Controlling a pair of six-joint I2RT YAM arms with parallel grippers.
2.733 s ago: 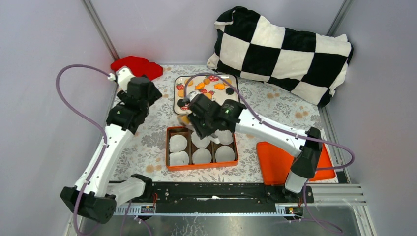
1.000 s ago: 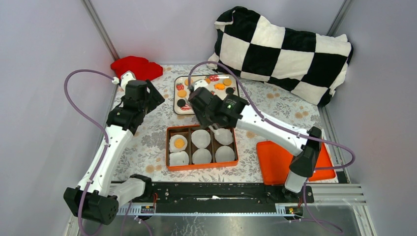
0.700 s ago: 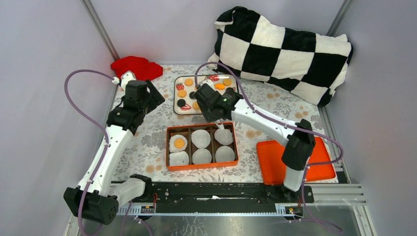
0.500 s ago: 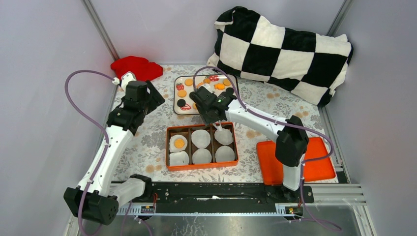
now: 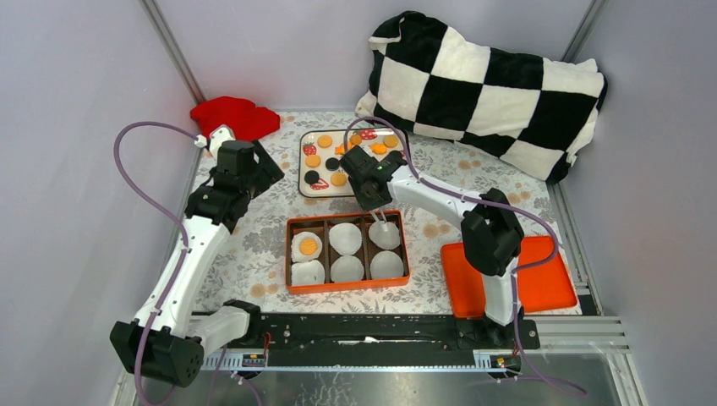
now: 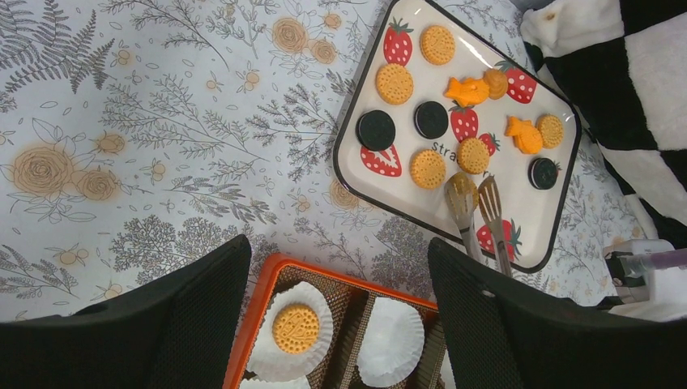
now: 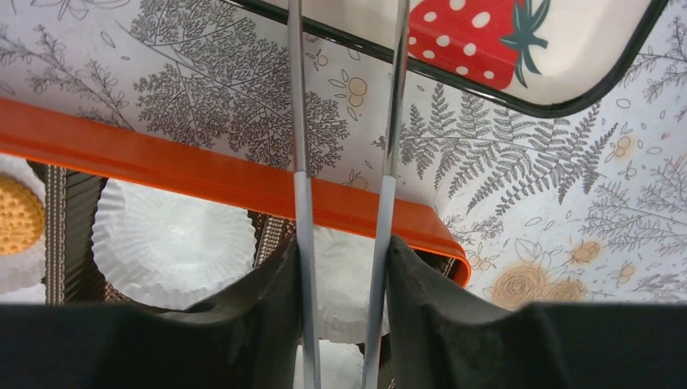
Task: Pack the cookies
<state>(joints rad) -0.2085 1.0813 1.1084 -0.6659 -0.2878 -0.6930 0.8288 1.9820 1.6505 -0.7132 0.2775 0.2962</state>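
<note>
The cookies [image 6: 427, 168] lie on a white strawberry-print plate [image 6: 559, 190]: orange rounds, black rounds [image 6: 377, 130] and orange fish shapes [image 6: 466, 91]. One orange cookie [image 6: 295, 327] sits in the back-left paper cup of the orange box [image 5: 347, 288]. My right gripper [image 7: 344, 251] is shut on metal tongs [image 7: 298, 121]. It hangs over the box's back-right cup. The tong tips [image 6: 476, 194] reach onto the plate's near part, and I cannot tell if they hold anything. My left gripper [image 6: 336, 259] is open and empty, high over the box's back-left corner.
The box holds several white paper cups [image 5: 347, 269]. An orange tray [image 5: 545, 283] lies at the right, beside the right arm. A black-and-white checkered pillow [image 5: 486, 85] fills the back right and a red cloth [image 5: 234, 114] lies at the back left.
My right arm has swung from over the box back toward the plate, carrying the tongs. A cookie now lies in the back-left cup. The left arm has barely moved.
</note>
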